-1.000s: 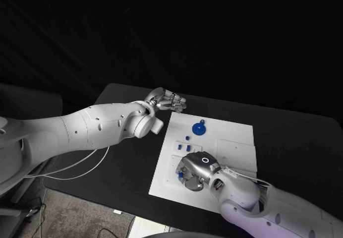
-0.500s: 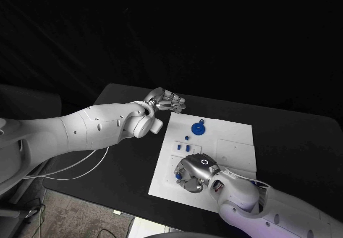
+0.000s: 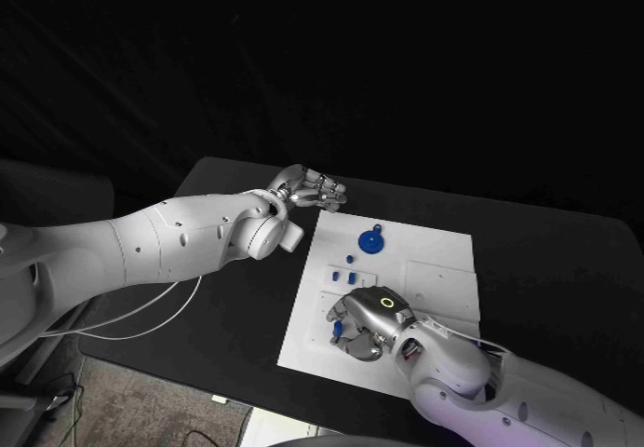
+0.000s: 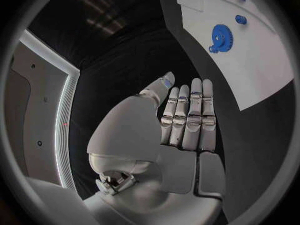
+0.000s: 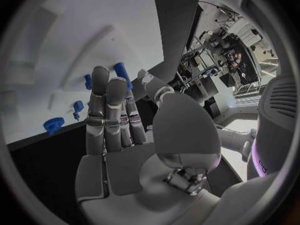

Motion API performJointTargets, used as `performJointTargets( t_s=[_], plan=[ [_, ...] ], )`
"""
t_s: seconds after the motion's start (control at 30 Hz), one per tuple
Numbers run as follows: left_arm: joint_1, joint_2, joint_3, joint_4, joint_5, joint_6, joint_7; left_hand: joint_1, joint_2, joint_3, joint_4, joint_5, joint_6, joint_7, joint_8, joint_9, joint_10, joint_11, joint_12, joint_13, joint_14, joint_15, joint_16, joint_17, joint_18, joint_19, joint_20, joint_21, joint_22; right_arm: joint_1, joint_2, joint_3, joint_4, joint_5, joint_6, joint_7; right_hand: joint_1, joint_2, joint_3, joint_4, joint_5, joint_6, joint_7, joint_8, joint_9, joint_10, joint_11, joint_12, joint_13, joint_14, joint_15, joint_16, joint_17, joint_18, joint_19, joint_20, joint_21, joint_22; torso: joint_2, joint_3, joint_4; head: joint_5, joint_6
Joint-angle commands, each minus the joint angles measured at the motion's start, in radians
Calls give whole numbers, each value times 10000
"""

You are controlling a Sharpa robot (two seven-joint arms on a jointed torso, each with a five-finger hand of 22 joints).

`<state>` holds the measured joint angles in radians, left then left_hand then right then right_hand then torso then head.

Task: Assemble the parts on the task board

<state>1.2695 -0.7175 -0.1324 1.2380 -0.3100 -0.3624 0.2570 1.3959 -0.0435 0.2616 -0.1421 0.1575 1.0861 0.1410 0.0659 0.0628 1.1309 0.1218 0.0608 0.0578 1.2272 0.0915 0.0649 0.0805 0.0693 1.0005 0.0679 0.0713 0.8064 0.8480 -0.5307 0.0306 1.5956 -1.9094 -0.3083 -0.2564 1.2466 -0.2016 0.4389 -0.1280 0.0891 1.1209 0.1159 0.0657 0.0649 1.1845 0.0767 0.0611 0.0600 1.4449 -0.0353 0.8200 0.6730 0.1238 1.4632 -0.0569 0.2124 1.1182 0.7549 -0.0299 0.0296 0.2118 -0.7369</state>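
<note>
The white task board (image 3: 427, 279) lies in the middle of the black table. On it sit a blue gear (image 3: 372, 243) and three small blue pieces (image 3: 345, 276). My right hand (image 3: 365, 321) hovers low over the board's near left part. In the right wrist view a slim blue peg (image 5: 122, 73) stands between its thumb and fingertips (image 5: 116, 87), pinched there; the same peg (image 3: 334, 328) shows beside the fingers from above. My left hand (image 3: 312, 191) hangs over the table beyond the board's far left corner, fingers straight and together, holding nothing. The left wrist view shows the gear (image 4: 220, 36).
Bare black table (image 3: 564, 270) surrounds the board. The board's right half (image 3: 443, 275) carries only shallow recesses. The table's near left edge (image 3: 175, 372) drops to the floor, where cables trail.
My right hand has turned a little and edged nearer over the board's near left part, keeping the peg. My left hand has stayed put.
</note>
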Motion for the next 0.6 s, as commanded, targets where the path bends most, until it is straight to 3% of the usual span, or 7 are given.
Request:
performJointTargets(
  t_s=[0.03,0.4,0.53,0.6],
  plan=[
    [9,-6,7,22,46,132,50,-55,12,-73,-2,45,-41,-44,-21,-3,-64,26,3,-5,-55,11,-25,1,147,36,28,-6,-12,-10,-68,-1,121,113,-531,1,43,-22,-64,-5,41,-20,-27,-33,-10,-75,-9,-12,-4,-30,60,36,-13,165,407,68,61,-12,-3,-3,-4,-12,7],
    [9,-56,7,11,46,125,53,-55,12,-73,-2,45,-41,-44,-21,-3,-64,26,3,-5,-55,11,-25,1,147,36,28,-6,-12,-8,-498,42,621,727,-1005,206,204,-20,-780,256,48,-96,-10,-35,-13,-111,-3,-9,-1,-43,70,58,-90,180,392,86,163,-311,-6,1,-13,-103,41],
    [9,-78,6,13,46,122,52,-55,12,-73,-2,45,-41,-44,-21,-3,-64,26,3,-5,-55,11,-25,1,147,36,28,-6,-12,-7,-746,147,817,1197,-1146,378,241,46,-1248,420,52,-114,-9,-34,-13,-120,-4,-4,3,-67,77,52,-110,175,385,94,166,-418,-4,-1,-12,-167,75],
    [9,-89,6,16,46,124,52,-55,12,-73,-2,45,-41,-44,-21,-3,-64,26,3,-5,-55,11,-25,1,147,36,28,-6,-12,-6,-939,261,949,1619,-1230,505,239,87,-1412,526,78,-123,-13,-33,-12,-97,-10,-8,1,-66,75,58,-115,174,386,92,166,-463,-6,1,-12,-209,90]
  ],
)
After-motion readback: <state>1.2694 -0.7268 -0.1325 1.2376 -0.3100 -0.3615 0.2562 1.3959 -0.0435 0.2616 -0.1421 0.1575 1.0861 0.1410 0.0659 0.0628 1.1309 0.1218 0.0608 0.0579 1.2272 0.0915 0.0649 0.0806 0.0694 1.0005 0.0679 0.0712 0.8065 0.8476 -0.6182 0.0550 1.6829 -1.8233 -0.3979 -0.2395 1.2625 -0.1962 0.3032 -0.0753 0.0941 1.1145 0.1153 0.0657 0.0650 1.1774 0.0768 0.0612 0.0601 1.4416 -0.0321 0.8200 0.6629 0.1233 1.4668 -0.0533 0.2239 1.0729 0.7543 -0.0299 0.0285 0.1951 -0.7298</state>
